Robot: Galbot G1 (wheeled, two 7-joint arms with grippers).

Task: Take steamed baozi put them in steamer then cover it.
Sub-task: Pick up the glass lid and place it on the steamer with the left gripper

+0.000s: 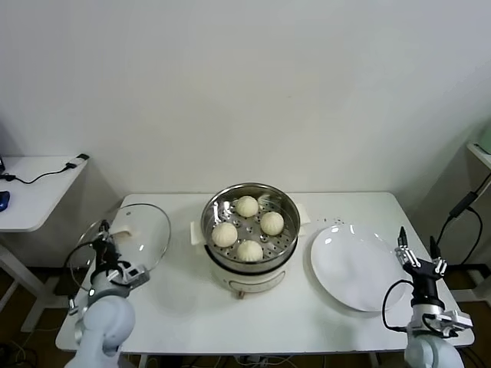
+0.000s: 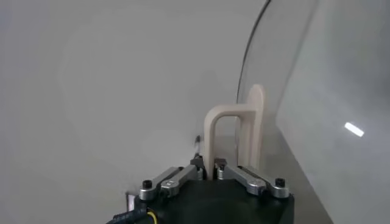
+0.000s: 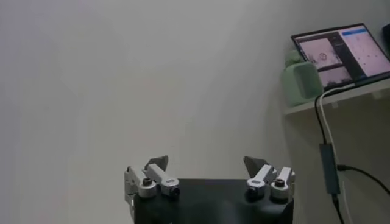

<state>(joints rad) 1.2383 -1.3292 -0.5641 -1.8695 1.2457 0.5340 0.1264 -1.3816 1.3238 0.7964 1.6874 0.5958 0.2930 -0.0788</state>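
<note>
The left gripper (image 2: 208, 168) is pinching the glass lid's (image 1: 142, 230) white handle (image 2: 234, 137) while the right gripper (image 1: 418, 249), fingers spread and empty, is idling beside the plate (image 1: 353, 268).

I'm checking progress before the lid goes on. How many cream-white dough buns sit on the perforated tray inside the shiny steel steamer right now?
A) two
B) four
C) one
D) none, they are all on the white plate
B: four cream-white dough buns sit on the perforated tray of the round shiny steel steamer, while the flat white plate beside it holds none.
</note>
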